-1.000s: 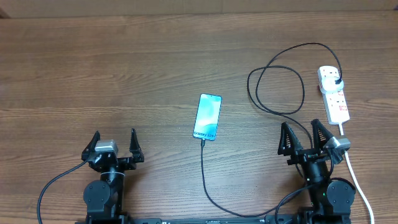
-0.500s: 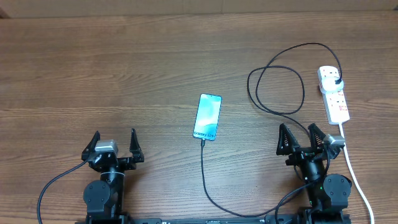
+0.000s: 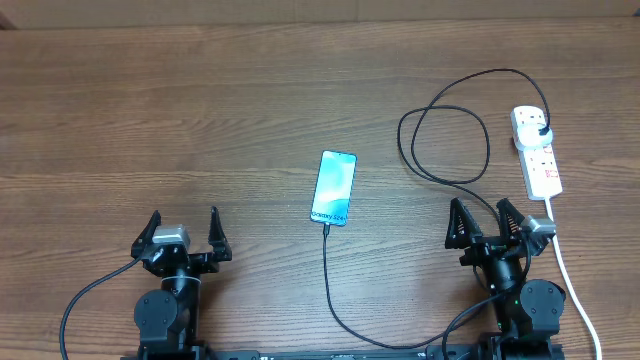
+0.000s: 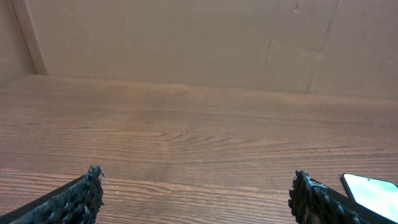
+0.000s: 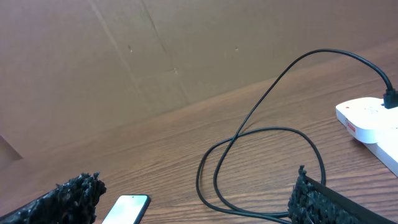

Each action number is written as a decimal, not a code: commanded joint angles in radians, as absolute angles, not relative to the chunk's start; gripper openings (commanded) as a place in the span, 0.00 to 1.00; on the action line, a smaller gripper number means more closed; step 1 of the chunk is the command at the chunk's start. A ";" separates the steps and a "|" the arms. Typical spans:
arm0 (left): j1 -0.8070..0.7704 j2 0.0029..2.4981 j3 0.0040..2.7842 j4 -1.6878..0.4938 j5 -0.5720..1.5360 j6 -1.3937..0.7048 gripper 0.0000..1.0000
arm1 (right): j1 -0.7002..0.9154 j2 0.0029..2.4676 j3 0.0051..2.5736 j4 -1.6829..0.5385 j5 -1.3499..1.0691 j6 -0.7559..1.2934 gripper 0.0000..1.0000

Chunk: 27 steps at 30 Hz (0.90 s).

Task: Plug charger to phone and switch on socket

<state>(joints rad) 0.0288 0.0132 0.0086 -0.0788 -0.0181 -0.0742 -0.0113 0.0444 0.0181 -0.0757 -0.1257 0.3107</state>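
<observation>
The overhead camera looks straight down from well above, taking in the whole wooden counter (image 3: 200, 120). Each wrist camera sits low, close over the wood, and faces forward toward a cardboard wall (image 4: 186, 43). Both wrist views catch the phone (image 3: 334, 187). The right wrist view is tilted and also shows the socket (image 5: 373, 121).

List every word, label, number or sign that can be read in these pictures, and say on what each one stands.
On the phone: one line of dark text at the screen's end nearest the robot, too small to read.
On the socket: red marks on its top face, too small to read as words or signs.
On the cardboard wall: no print visible.
Nothing can be quoted with certainty.
</observation>
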 commanded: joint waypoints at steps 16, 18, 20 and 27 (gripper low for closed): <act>0.035 0.004 0.005 -0.078 -0.007 -0.059 1.00 | -0.001 0.045 0.008 -0.076 -0.106 0.167 1.00; 0.035 0.004 0.005 -0.078 -0.007 -0.059 1.00 | -0.001 0.045 0.008 -0.077 -0.106 0.101 1.00; 0.035 0.004 0.005 -0.078 -0.007 -0.059 0.99 | -0.001 0.040 0.008 -0.077 -0.106 0.040 1.00; 0.035 0.004 0.005 -0.078 -0.007 -0.059 1.00 | -0.008 0.003 0.008 -0.077 -0.105 -0.050 1.00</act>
<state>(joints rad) 0.0288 0.0132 0.0086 -0.0788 -0.0181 -0.0742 -0.0105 0.0147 0.0181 -0.0795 -0.1162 0.0101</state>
